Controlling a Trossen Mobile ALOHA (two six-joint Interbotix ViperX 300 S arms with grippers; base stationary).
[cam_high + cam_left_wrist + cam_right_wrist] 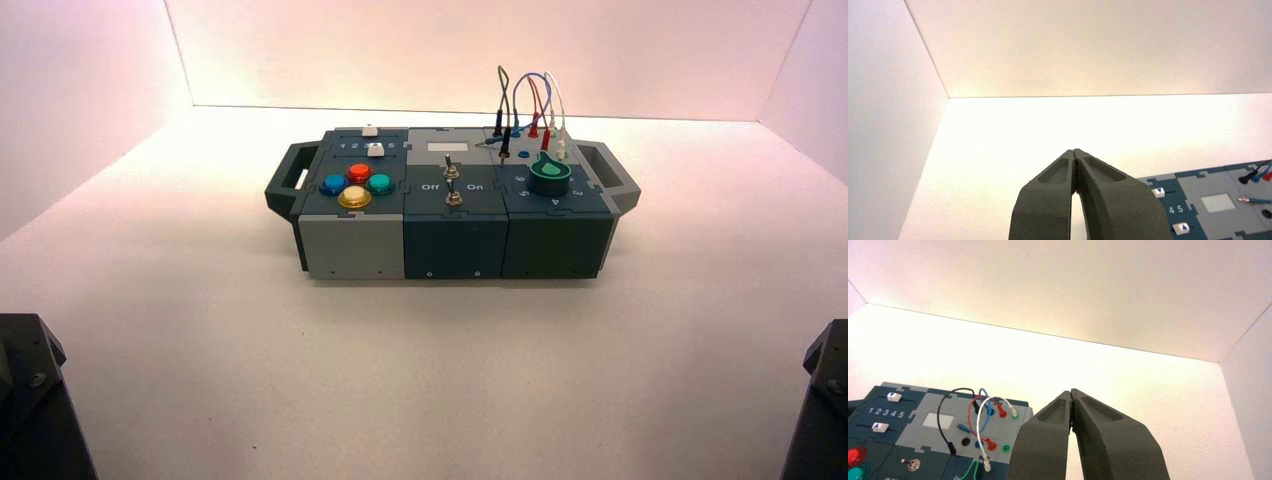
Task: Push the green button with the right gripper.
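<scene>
The green button [380, 183] is a small teal dome on the box's left section, at the right of a cluster with a blue [332, 184], a red [358, 171] and a yellow button [353, 197]. It also shows at the edge of the right wrist view [855, 473]. My right gripper [1071, 391] is shut and empty, held back from the box on its wire side, far from the button. My left gripper [1075, 151] is shut and empty, parked off the box's slider end. In the high view only the arm bodies show, at the bottom corners.
The box [350, 250] stands mid-table with a handle at each end. Its middle section bears two toggle switches [452, 185]. Its right section bears a dark-green knob [549, 176] and upstanding looped wires [525, 100]. Two white sliders [372, 140] sit behind the buttons.
</scene>
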